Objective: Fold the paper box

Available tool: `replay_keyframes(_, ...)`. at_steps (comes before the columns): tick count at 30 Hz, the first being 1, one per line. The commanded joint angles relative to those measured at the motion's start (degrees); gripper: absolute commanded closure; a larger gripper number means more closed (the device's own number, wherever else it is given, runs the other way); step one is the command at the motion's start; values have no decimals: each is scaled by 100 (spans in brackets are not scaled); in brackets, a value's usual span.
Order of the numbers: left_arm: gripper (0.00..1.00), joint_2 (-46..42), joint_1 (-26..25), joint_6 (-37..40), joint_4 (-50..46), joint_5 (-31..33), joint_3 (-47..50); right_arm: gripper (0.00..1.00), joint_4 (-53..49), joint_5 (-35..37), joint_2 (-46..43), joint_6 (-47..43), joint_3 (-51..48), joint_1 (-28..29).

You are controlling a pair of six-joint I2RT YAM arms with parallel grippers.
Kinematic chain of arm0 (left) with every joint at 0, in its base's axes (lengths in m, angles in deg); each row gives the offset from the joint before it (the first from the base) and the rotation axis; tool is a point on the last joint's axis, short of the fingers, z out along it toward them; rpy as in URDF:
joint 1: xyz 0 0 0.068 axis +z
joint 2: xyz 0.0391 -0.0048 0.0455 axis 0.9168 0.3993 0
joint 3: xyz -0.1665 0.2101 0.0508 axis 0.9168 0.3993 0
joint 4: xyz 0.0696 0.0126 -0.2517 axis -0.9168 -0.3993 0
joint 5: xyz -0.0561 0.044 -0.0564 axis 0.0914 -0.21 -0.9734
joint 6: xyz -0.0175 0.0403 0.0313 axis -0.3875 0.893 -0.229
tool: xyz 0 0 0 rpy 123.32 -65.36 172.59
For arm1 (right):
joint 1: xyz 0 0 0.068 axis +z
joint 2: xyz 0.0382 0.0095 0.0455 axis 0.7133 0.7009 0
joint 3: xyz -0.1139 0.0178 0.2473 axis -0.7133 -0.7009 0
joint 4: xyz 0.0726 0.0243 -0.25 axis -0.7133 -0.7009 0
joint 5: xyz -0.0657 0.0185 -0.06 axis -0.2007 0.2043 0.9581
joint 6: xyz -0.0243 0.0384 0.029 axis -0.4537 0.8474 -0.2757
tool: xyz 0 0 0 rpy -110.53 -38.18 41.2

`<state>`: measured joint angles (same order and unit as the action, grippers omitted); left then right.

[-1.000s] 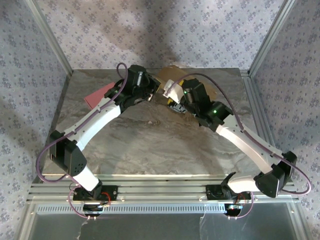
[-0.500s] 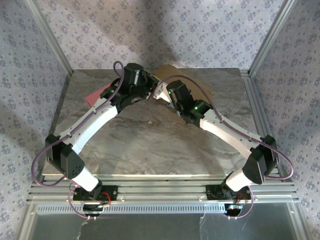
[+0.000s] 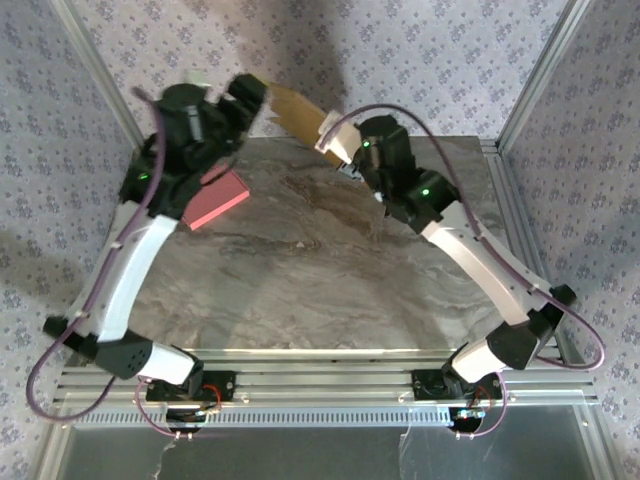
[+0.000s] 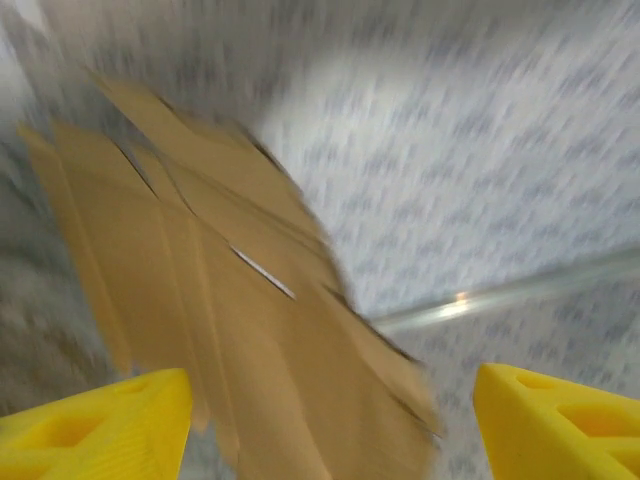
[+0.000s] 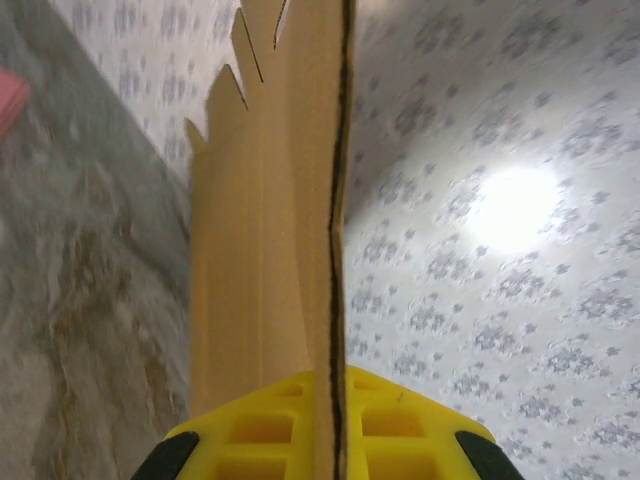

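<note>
We logged the right end effector (image 5: 335, 405) clamped tight on an edge of the paper box (image 5: 262, 260), the sheet held clear of the table (image 3: 330, 280). Beside it the left end effector (image 4: 330, 420) gaped wide, gripping nothing, box just ahead.

paper box (image 3: 290, 108): plain brown corrugated sheet, flat, not folded up, with creases and slit-cut flaps showing. It's up off the surface at about 12 o'clock in the top view, against the back wall. The visible part runs roughly 10 to 4 o'clock, and the 4 o'clock end is pinched in the right gripper (image 3: 335, 140) jaws. Right wrist view: edge-on (image 5: 265, 250), upright, notched flap edges toward 11 o'clock. Left wrist view: broad face (image 4: 220, 290), motion-blurred.
</note>
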<state>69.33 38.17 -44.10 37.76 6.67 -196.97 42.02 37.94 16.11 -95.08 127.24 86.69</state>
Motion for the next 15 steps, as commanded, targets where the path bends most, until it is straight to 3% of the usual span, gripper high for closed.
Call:
replay_keyframes(1,25,-457,272,601,-218,749,-179,100,-758,-898,-250,713,641,-81)
replay_keyframes(6,25,-880,699,892,-345,1072,-231,100,-863,-2219,-693,1921,971,-617)
replay_keyframes(11,25,-1019,1059,882,-636,998,-251,100,-827,-3967,-922,3238,1258,-1909)
replay_keyframes(15,26,-1012,1212,794,-870,904,-185,100,-739,-4619,-917,3833,1135,-2560)
